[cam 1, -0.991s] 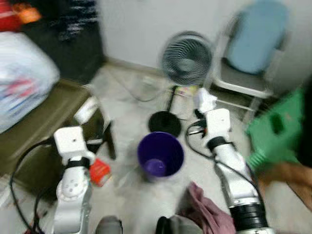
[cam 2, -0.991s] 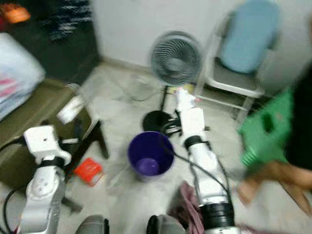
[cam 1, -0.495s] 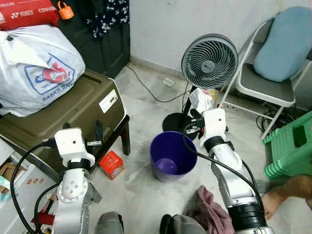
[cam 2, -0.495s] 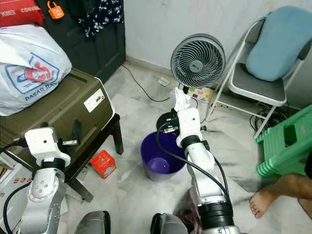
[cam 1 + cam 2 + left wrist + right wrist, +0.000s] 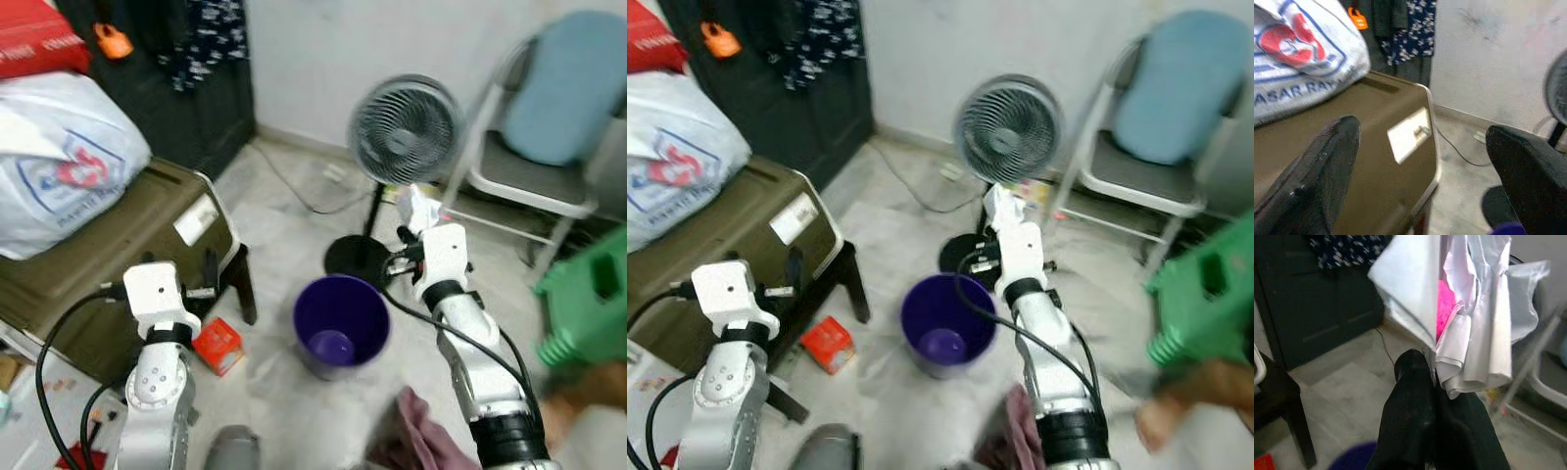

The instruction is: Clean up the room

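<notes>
The right gripper (image 5: 1432, 377) is being held clenched on a crumpled white wrapper (image 5: 1469, 308) with a pink patch inside; the wrapper (image 5: 415, 208) is being carried above the floor, just beyond the far rim of the purple bucket (image 5: 342, 324) and in front of the fan (image 5: 406, 129); the left gripper (image 5: 1420, 161) is being held released, its fingers (image 5: 1327, 161) spread apart, near the olive trunk (image 5: 98, 259) on which a white plastic bag (image 5: 59, 162) is being supported; a red box (image 5: 219, 345) is lying on the floor beside the trunk; a pink cloth (image 5: 416, 441) is lying by the robot's right arm.
</notes>
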Tool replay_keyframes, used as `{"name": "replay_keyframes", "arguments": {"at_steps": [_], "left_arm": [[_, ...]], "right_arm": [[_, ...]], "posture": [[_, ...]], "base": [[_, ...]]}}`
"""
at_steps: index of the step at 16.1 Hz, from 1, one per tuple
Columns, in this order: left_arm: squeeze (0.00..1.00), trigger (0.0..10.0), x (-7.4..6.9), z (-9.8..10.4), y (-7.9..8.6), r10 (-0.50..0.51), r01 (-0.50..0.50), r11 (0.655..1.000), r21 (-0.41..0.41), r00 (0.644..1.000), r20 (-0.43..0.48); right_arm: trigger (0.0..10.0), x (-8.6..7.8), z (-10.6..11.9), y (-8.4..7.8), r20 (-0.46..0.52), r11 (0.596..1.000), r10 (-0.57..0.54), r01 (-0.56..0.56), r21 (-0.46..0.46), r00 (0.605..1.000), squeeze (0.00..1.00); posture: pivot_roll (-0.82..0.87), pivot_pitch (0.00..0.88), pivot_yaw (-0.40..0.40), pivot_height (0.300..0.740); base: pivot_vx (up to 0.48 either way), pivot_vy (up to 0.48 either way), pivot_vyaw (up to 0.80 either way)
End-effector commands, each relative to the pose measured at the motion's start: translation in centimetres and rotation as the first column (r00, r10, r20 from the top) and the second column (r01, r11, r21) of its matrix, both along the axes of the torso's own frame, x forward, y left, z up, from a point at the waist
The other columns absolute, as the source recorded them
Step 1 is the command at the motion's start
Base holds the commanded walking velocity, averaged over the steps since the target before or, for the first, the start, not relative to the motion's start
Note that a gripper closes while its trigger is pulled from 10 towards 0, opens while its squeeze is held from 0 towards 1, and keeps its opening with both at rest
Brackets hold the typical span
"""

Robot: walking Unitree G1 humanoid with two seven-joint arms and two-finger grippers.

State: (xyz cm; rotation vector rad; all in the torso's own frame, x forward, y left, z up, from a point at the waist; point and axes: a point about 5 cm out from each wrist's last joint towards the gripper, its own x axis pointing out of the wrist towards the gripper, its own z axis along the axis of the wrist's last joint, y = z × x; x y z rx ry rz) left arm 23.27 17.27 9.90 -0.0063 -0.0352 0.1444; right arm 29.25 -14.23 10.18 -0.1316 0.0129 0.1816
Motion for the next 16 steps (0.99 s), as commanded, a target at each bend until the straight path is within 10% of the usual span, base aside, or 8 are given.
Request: {"name": "replay_keyframes", "arguments": {"at_steps": [1,10,16], "left_arm": [[0.00,10.0,0.09,0.19,0.34,0.003,-0.003,1.000,0.012,1.000,0.004],[0.00,10.0,0.15,0.07,0.46,0.009,-0.009,1.000,0.011,1.000,-0.005],[0.00,10.0,0.15,0.08,0.41,0.003,-0.003,1.000,0.007,1.000,-0.005]], "right_arm": [[10.0,0.15,0.39,0.48,0.012,1.000,0.013,-0.013,0.015,1.000,0.00],[10.0,0.24,0.38,0.53,0.013,1.000,0.012,-0.012,0.017,1.000,0.00],[10.0,0.22,0.32,0.49,0.008,1.000,0.008,-0.008,0.018,1.000,0.00]], "posture": [[-0.01,0.076,-0.084,0.740],[-0.01,0.080,-0.082,0.740],[-0.01,0.084,-0.081,0.740]], "base": [[0.270,0.266,0.00],[0.000,0.000,0.00],[0.000,0.437,0.00]]}}
